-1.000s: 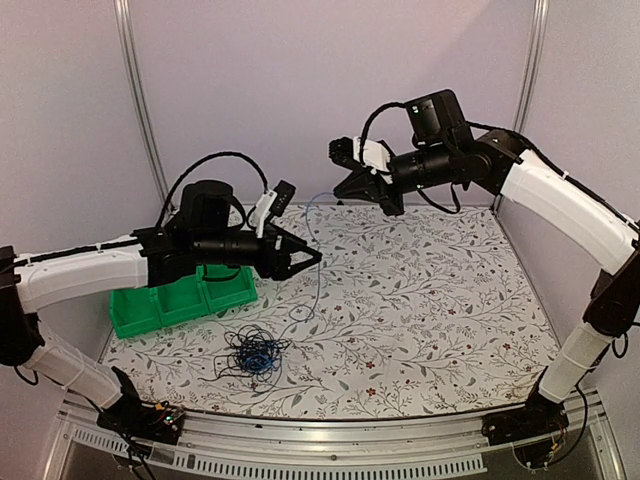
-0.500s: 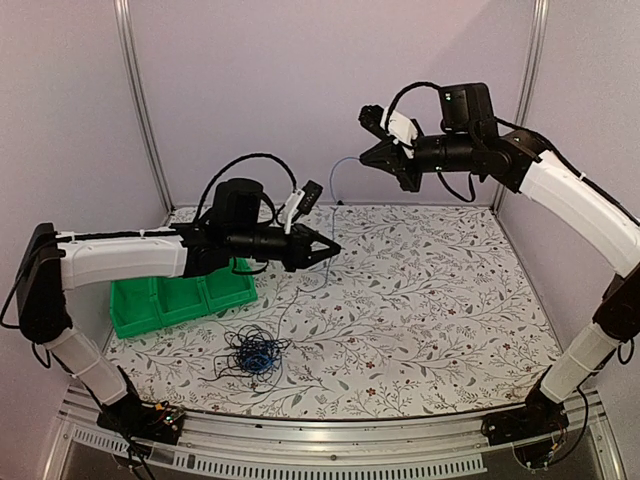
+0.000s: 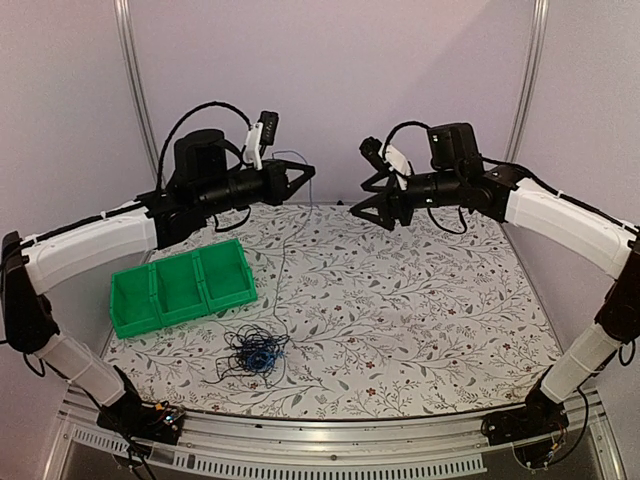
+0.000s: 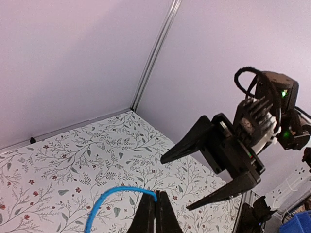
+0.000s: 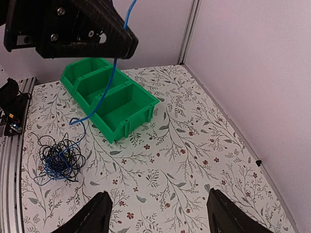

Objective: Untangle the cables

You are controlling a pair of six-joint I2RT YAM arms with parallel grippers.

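1. Left wrist view: the thin blue wire (image 4: pixel 121 189) runs off the bottom edge. The left gripper (image 4: pixel 155 204) shows only its black finger ends.
2. Right wrist view: the right gripper (image 5: pixel 160 213) shows two black fingertips, cut off at the bottom edge.
3. Top view: tangled bundle of thin black and blue wires (image 3: pixel 258 352); single strands too fine to separate.

The bin (image 3: pixel 180 290) is sitting on the left part of the tabletop (image 3: pixel 420 320), and the bundle of cables (image 3: pixel 255 352) is lying in front of it, slightly to its right, near the front edge. One cable (image 3: pixel 283 250) is running up from the bundle, passing right of the bin, to the left gripper (image 3: pixel 310 172), which is pinching it above the rear of the tabletop. The right gripper (image 3: pixel 358 178) is hanging just to the right, apart from the left one and facing it, with its fingers (image 5: pixel 95 216) spread.
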